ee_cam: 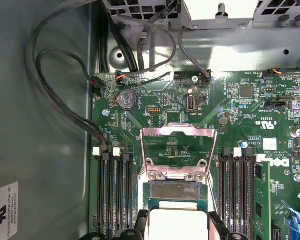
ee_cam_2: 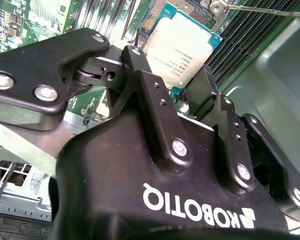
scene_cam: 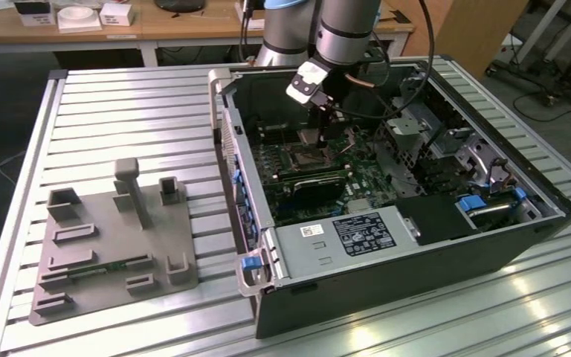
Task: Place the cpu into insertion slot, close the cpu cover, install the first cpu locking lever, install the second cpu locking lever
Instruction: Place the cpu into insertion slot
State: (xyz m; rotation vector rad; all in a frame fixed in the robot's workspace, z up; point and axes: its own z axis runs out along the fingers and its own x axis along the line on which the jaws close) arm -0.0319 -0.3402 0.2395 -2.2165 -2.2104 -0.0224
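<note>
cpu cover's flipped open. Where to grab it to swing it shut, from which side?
Likely its free edge: the cpu cover bar opposite the hinge, which sits by the insertion slot. The plate is thin with a large window, so pinch that bar across its thickness, coming down through the open side of the case. The gripper is shut on the cpu.

Robotics lab, slatted aluminium workbench [scene_cam: 117,97], opened computer tower [scene_cam: 395,286], grey fixture plate [scene_cam: 102,223], wooden desks [scene_cam: 166,28] behind

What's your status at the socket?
Gripper shut on cpu, at the slot. Cover raised, cpu not seated. Nothing seen blocking.
</note>
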